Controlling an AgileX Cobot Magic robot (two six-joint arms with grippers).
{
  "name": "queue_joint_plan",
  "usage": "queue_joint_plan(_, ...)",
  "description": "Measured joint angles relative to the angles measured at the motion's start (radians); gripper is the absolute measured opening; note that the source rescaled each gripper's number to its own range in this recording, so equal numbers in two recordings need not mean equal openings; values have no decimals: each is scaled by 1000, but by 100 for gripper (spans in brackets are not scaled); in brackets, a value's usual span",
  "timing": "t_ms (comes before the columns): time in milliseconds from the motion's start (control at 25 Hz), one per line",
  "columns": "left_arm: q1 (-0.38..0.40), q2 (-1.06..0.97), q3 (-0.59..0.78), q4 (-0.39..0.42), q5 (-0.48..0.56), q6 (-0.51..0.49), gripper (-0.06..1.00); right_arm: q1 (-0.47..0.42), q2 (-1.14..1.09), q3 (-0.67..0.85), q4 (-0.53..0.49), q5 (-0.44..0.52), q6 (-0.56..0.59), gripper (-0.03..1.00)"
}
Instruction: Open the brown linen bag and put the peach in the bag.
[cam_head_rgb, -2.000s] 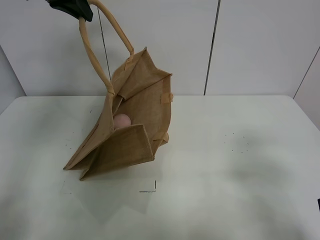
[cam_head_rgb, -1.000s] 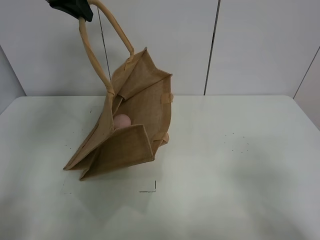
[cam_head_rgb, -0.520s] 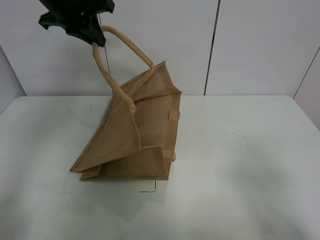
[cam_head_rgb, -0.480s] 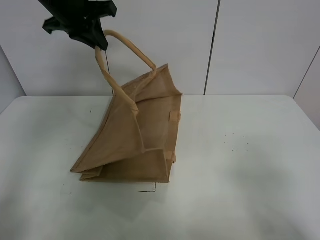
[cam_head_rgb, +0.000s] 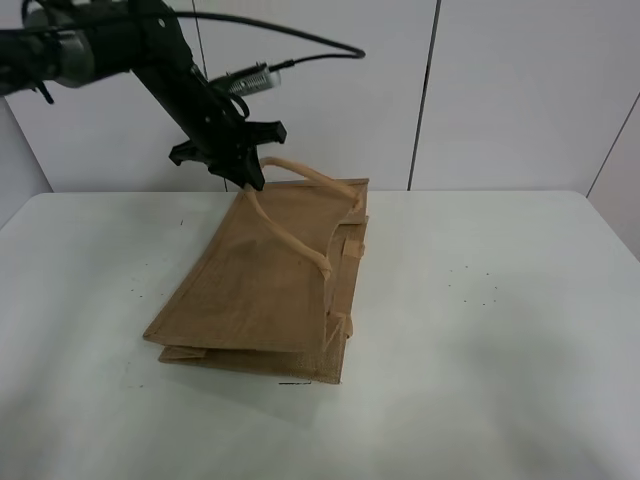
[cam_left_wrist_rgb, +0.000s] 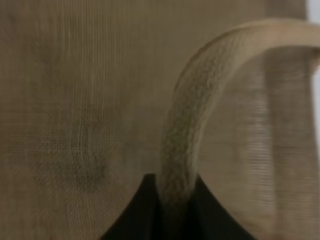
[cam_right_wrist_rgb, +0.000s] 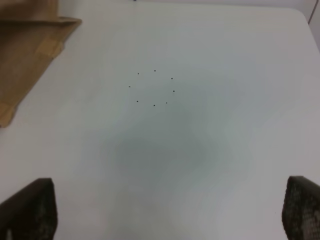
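Note:
The brown linen bag (cam_head_rgb: 255, 290) lies slumped almost flat on the white table (cam_head_rgb: 480, 330), with its mouth toward the right. My left gripper (cam_head_rgb: 244, 172) is low over the bag's back edge, shut on a light-tan loop handle (cam_head_rgb: 296, 235). In the left wrist view the handle (cam_left_wrist_rgb: 187, 135) runs down between my dark fingers (cam_left_wrist_rgb: 142, 212), with the bag cloth (cam_left_wrist_rgb: 75, 100) close behind. The peach is hidden. My right gripper (cam_right_wrist_rgb: 167, 212) is open and empty over bare table. A corner of the bag (cam_right_wrist_rgb: 25, 55) shows in that view.
A black cable (cam_head_rgb: 300, 50) trails from the left arm (cam_head_rgb: 150, 50) along the white wall panels. Small black dots (cam_right_wrist_rgb: 152, 87) mark the table on the right. A thin black corner mark (cam_head_rgb: 295, 382) lies at the bag's front edge.
My left gripper has come down and to the right with the handle. The bag went from hanging open and upright to collapsed flat. The peach, seen earlier in the bag's mouth, no longer shows.

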Motion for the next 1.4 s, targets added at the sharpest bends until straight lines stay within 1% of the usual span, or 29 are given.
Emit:
queue_joint_plan(40,-4,25,0,0,-5,1,17,0,0,0,0,0,0,100)
queue_joint_plan(160,-10,81,0,0,-8,2,51,0,0,0,0,0,0,100)
queue_joint_plan(240,-11,104,0,0,-8,2,69,0,0,0,0,0,0,100)
queue_joint_plan(280,-11,109,1,0,-8,2,75,0,0,0,0,0,0,100)
queue_joint_plan(360,-11,114,1,0,-8,2,80,0,0,0,0,0,0,100)
queue_joint_plan(440,-11,114,-7,11,-2,12,83,0,0,0,0,0,0,100)
queue_joint_plan(480,-12,112,-15,34,7,17,83,0,0,0,0,0,0,100)
queue_joint_plan(560,-13,105,-46,110,24,18,84,0,0,0,0,0,0,100)
queue_joint_plan(720,-7,91,-114,286,74,-28,84,0,0,0,0,0,0,100)
queue_joint_plan(800,8,89,-124,330,89,-40,84,0,0,0,0,0,0,100)
queue_joint_plan(960,77,92,-124,346,122,-45,84,0,0,0,0,0,0,100)
queue_joint_plan(1120,172,92,-124,348,162,-47,84,0,0,0,0,0,0,100)
queue_joint_plan(1280,259,77,-114,287,163,-45,84,0,0,0,0,0,0,100)
queue_joint_plan(1400,272,22,-65,279,163,-39,84,0,0,0,0,0,0,100)
